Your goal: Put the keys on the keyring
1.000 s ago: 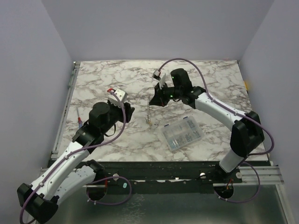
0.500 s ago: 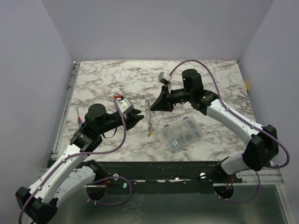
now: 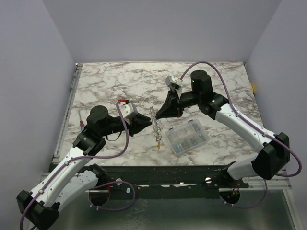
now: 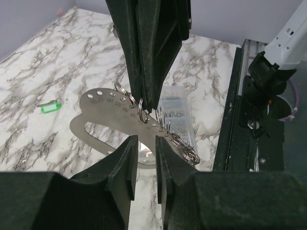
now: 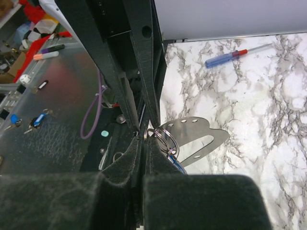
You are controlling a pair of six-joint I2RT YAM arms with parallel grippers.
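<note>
Right gripper [image 4: 145, 101] is pinched closed on a split ring of the keyring [image 4: 103, 102], a flat holed silvery plate held off the table [image 3: 105, 81]. Left gripper [image 4: 144, 163] sits directly opposite, jaws narrow at the plate's edge; whether they actually clamp it is unclear. Yellow key [image 3: 159, 143] hangs below both grippers. Green key [image 4: 50, 106] lies on the table, well aside of the left gripper.

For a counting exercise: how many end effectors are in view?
2: the left end effector at mid-table, the right end effector facing it; both at the metal plate.
</note>
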